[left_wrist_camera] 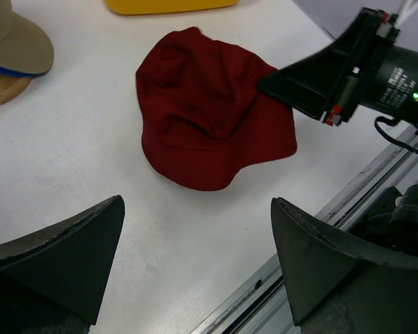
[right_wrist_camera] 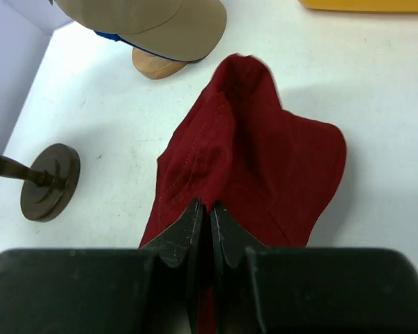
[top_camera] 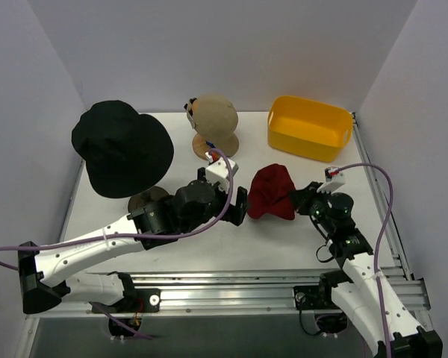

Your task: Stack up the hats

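Observation:
The dark red bucket hat [top_camera: 272, 192] [left_wrist_camera: 209, 118] [right_wrist_camera: 265, 160] hangs crumpled over the white table. My right gripper [top_camera: 296, 198] [left_wrist_camera: 266, 82] [right_wrist_camera: 207, 206] is shut on a fold of its right edge. My left gripper [top_camera: 241, 206] [left_wrist_camera: 195, 202] is open just left of that hat, with only table between its fingers. The black bucket hat [top_camera: 123, 145] sits on a dark stand [top_camera: 145, 200] [right_wrist_camera: 50, 181] at the left. The tan cap [top_camera: 215, 115] [left_wrist_camera: 14, 42] [right_wrist_camera: 160, 21] rests over the blue cap [left_wrist_camera: 10, 69] [right_wrist_camera: 115, 36] on a wooden base [top_camera: 215, 145].
A yellow bin [top_camera: 310, 127] [left_wrist_camera: 171, 5] [right_wrist_camera: 366, 4] stands at the back right. Metal rails [top_camera: 246, 287] run along the table's near edge, and white walls close in the left, right and back sides.

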Robot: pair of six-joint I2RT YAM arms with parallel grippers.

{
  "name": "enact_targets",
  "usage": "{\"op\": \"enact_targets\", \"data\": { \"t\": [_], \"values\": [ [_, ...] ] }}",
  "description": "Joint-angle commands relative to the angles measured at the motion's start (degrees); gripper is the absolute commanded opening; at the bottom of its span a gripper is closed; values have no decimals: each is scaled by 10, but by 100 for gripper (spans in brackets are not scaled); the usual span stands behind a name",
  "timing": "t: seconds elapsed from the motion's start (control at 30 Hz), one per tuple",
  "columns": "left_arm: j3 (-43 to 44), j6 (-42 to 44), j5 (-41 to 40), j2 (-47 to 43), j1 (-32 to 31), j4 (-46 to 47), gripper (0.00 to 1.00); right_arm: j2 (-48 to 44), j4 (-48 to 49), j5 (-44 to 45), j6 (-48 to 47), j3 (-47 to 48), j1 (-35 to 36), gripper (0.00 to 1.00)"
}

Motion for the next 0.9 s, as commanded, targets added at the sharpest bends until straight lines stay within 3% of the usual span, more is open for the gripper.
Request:
{"op": "enact_targets", "data": {
  "t": [0.0,0.13,0.23,0.3,0.5,0.87],
  "values": [
    [13,-12,-41,5,-11,-31,95,-92,89,36,68,-63,2,2],
    [13,-13,-69,21,-17,-20,95,-173,78,20,110,-138,4,8],
    [21,-12,-81,43,-21,-20,95,-241,13,23,120,-170,4,11],
    [29,-8,-79,58,-22,-19,95,-291,-16,23,134,-179,5,23],
    [50,21,-46,104,-25,19,94,-357,-109,50,158,-153,6,42],
    [140,3,-82,232,-21,-28,89,-346,-242,148,188,-72,5,45]
  ]
}}
